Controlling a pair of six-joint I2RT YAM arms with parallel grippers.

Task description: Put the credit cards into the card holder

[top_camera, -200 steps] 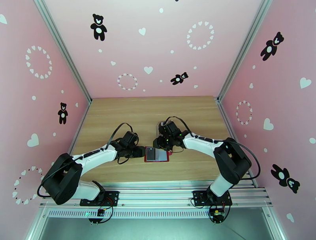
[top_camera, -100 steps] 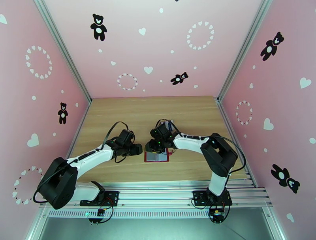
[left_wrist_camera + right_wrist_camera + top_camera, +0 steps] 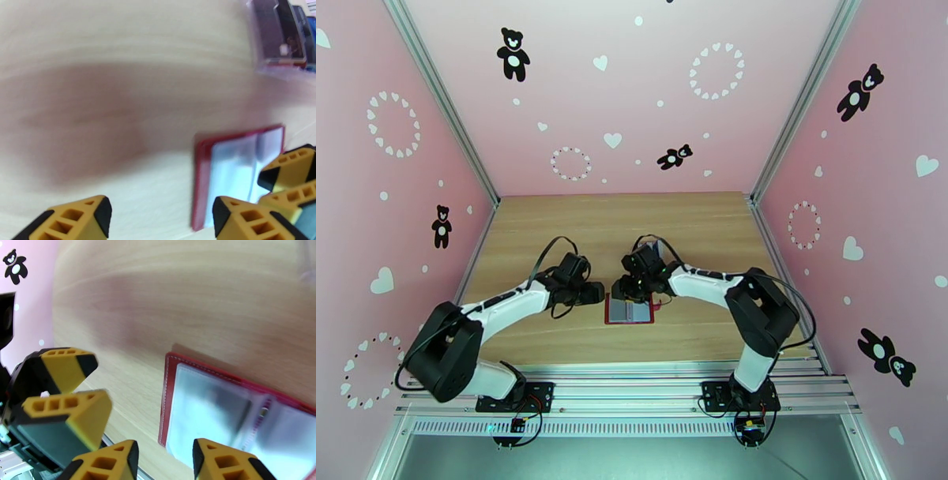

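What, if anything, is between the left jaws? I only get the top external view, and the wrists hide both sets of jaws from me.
Observer: Nothing. In the left wrist view the left gripper has its jaws wide apart, with only bare table between them.
Operator: And the right one?
Observer: In its own wrist view the right gripper is open too, with no card between the jaws. It hovers by a corner of the open holder.
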